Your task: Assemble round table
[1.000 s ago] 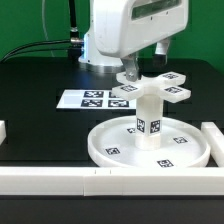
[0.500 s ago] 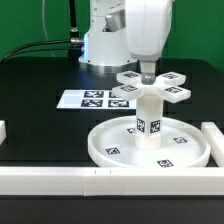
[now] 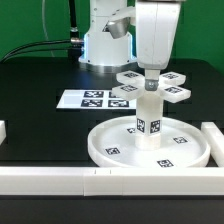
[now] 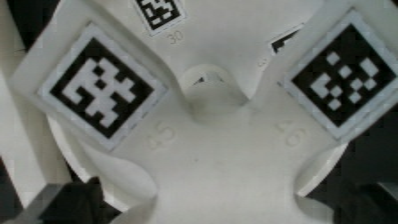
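Observation:
The large round disc [image 3: 101,150] lies flat near the table's front. The short post [image 3: 150,124] stands upright at its centre. On top of the post sits the cross-shaped piece [image 3: 178,93], its four tagged arms spread level. My gripper [image 3: 151,79] hangs straight above the middle of the cross, its fingertips just at the hub, open with nothing held. The wrist view is filled by the cross piece [image 4: 214,130] seen close from above, with a tagged arm [image 4: 103,85] on either side of the hub; my fingers do not show clearly there.
The marker board [image 3: 85,99] lies flat behind the disc toward the exterior view's left. Long white border bars run along the front [image 3: 60,180] and the exterior view's right [image 3: 213,135]. The arm's base [image 3: 100,45] stands at the back.
My gripper has swung toward the exterior view's right and come down over the centre of the cross piece. The disc, post and cross have not moved.

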Controlling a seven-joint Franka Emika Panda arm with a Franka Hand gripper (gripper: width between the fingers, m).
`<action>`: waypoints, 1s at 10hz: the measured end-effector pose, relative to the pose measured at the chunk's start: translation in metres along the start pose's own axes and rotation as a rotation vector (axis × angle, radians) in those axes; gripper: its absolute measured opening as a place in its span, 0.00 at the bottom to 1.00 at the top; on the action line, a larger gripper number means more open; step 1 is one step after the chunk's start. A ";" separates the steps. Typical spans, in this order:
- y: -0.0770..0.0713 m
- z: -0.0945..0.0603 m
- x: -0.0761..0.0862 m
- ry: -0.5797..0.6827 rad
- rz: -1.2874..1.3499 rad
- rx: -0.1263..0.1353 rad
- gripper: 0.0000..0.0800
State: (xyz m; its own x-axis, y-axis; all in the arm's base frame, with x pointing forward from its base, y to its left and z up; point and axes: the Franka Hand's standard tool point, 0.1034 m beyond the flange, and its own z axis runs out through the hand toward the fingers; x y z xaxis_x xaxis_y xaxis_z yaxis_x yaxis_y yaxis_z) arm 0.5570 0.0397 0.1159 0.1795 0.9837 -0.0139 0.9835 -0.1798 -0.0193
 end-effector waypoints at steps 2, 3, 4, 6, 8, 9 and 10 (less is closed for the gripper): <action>-0.001 0.004 0.000 -0.008 -0.004 0.004 0.81; 0.000 0.008 0.000 -0.017 -0.014 0.008 0.81; 0.000 0.011 0.001 -0.028 -0.027 0.010 0.81; -0.001 0.014 0.000 -0.039 -0.039 0.014 0.81; -0.001 0.015 0.000 -0.039 -0.035 0.015 0.81; -0.001 0.015 -0.001 -0.039 -0.034 0.015 0.81; -0.001 0.015 -0.002 -0.039 -0.032 0.015 0.58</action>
State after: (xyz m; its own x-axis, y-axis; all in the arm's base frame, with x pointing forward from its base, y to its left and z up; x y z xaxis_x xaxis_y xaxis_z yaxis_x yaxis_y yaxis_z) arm 0.5555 0.0379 0.1011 0.1463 0.9879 -0.0522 0.9883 -0.1482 -0.0351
